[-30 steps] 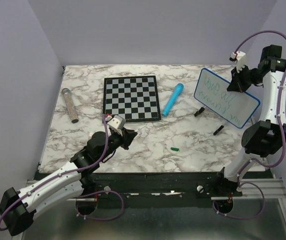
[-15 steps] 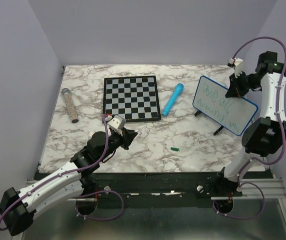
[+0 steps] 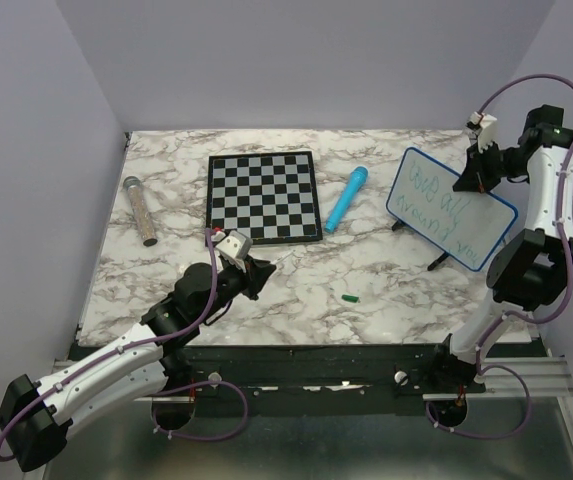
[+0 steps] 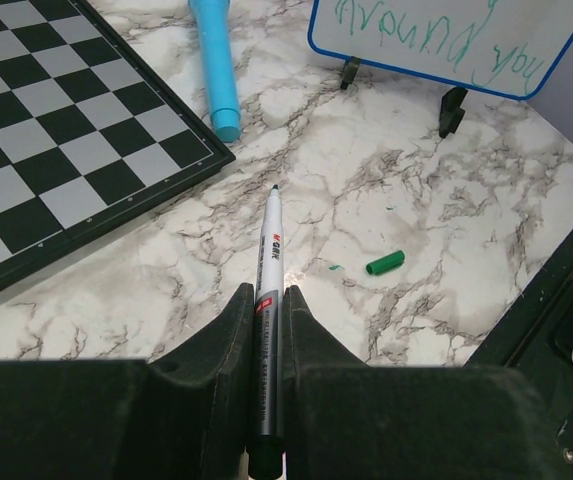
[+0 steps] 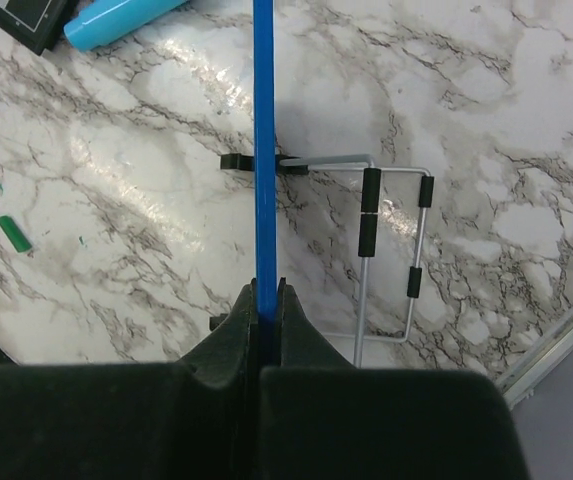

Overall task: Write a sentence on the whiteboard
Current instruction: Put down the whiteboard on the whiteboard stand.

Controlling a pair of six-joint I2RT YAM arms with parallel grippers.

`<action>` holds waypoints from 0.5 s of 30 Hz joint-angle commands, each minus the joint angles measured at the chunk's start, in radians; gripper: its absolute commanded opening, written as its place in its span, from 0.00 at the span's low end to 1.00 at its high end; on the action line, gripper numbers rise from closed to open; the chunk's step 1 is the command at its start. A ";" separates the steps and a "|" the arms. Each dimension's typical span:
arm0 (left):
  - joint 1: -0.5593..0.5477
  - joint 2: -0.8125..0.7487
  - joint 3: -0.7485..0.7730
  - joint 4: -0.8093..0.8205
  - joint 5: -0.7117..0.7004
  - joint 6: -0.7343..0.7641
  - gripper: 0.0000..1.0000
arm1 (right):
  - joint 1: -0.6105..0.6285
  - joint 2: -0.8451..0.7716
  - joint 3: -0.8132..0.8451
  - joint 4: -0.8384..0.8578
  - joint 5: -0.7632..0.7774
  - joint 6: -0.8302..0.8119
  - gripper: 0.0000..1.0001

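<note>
The whiteboard, white with a blue rim, stands tilted on its wire stand at the right of the table. Rows of green handwriting, the sentence, cover its face; the lower rows show in the left wrist view. My right gripper is shut on the board's top edge, which in the right wrist view is a blue strip running out from the gripper. My left gripper hovers low over the table's near middle, shut on an uncapped marker whose tip points toward the board.
A green marker cap lies on the marble between the arms. A black-and-white checkered board sits at centre back, a light blue cylinder to its right, and a glittery tube at the far left.
My right gripper has moved down, lowering the whiteboard onto its stand. The left arm and marker have not moved.
</note>
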 commanded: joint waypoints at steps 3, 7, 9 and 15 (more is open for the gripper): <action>0.004 -0.009 -0.004 0.025 0.019 0.006 0.00 | -0.008 0.064 0.047 -0.201 -0.051 0.108 0.00; 0.004 -0.014 -0.005 0.028 0.023 0.006 0.00 | -0.008 0.057 0.046 -0.209 -0.054 0.143 0.00; 0.004 -0.012 -0.005 0.028 0.026 0.007 0.00 | -0.008 0.049 0.012 -0.197 -0.040 0.153 0.01; 0.004 -0.020 -0.009 0.034 0.026 0.006 0.00 | -0.009 0.023 -0.089 -0.133 0.010 0.176 0.00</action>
